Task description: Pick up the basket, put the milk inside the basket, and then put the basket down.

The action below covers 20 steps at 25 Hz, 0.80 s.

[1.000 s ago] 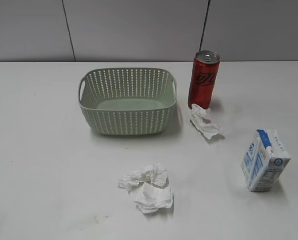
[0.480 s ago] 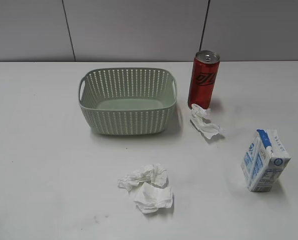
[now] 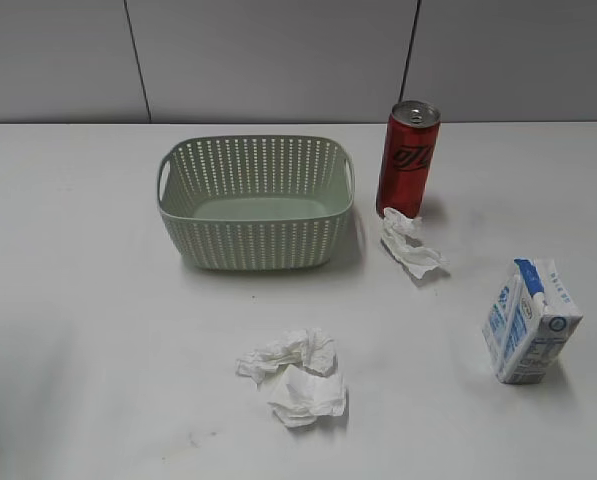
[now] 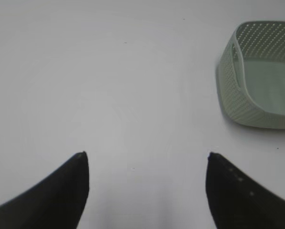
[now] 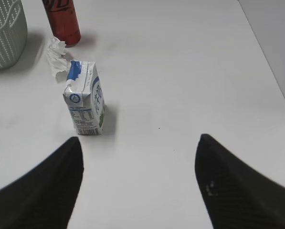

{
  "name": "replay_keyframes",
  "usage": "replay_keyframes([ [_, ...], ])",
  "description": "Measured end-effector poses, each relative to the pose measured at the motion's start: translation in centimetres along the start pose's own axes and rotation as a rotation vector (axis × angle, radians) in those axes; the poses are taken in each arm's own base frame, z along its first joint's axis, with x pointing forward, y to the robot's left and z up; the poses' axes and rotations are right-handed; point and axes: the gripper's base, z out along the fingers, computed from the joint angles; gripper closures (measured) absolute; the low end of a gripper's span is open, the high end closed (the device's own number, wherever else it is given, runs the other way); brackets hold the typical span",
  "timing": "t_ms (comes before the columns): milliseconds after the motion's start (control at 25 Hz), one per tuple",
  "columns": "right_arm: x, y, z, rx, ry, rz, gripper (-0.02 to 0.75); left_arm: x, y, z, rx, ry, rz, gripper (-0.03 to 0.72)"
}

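A white desk point(image 3: 98, 300) seen from a slanted front view. Nothing on it has shifted over the last second: every object sits exactly where it did, and neither arm has entered the exterior view. That suggests the task has not really started.

The basket point(image 3: 256, 200), pale green with slotted walls, rests on the desk just above center, empty. The milk point(image 3: 530, 320), a small white and blue carton, stands upright at about 4 o'clock from the basket, well apart from it. A red soda can point(image 3: 408, 158) stands just beside the basket at 3 o'clock, with a crumpled tissue point(image 3: 408, 243) near its base. 2 more crumpled tissues point(image 3: 293, 375) lie at 6 o'clock from the basket.

In the left wrist view, the left claw point(image 4: 147, 162) is released, fingers spread over bare desk, the basket at its 2 o'clock. In the right wrist view, the right claw point(image 5: 140, 145) is also released, the milk at its 11 o'clock, untouched.

Lifting the basket looks like the first step still to come.
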Motion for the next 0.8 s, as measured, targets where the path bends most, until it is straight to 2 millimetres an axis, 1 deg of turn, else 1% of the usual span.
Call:
replay_keyframes([
  [40,0.0,0.0,0.0,0.000,0.000,0.000,0.185,-0.9,-0.1,0.7,0.009,0.014,0.008,0.106],
  [160,0.0,0.0,0.0,0.000,0.000,0.000,0.185,-2.9,-1.2,4.1,0.048,0.104,0.045,0.106],
  [240,0.0,0.0,0.0,0.000,0.000,0.000,0.185,-4.1,-2.5,6.2,0.084,0.152,0.080,0.106],
  [400,0.0,0.0,0.0,0.000,0.000,0.000,0.185,-5.6,-5.2,10.8,0.132,0.237,0.093,0.106],
  [520,0.0,0.0,0.0,0.000,0.000,0.000,0.185,-6.3,-7.5,13.9,0.163,0.307,0.116,0.106],
  [600,0.0,0.0,0.0,0.000,0.000,0.000,0.185,-6.6,-8.6,16.2,0.148,0.370,0.122,0.106],
  [640,0.0,0.0,0.0,0.000,0.000,0.000,0.185,-6.9,-9.2,17.0,0.129,0.392,0.131,0.106],
  [720,0.0,0.0,0.0,0.000,0.000,0.000,0.185,-6.9,-9.7,19.1,0.079,0.457,0.145,0.106],
  [800,0.0,0.0,0.0,0.000,0.000,0.000,0.185,-7.2,-10.3,20.8,0.062,0.485,0.148,0.106],
])
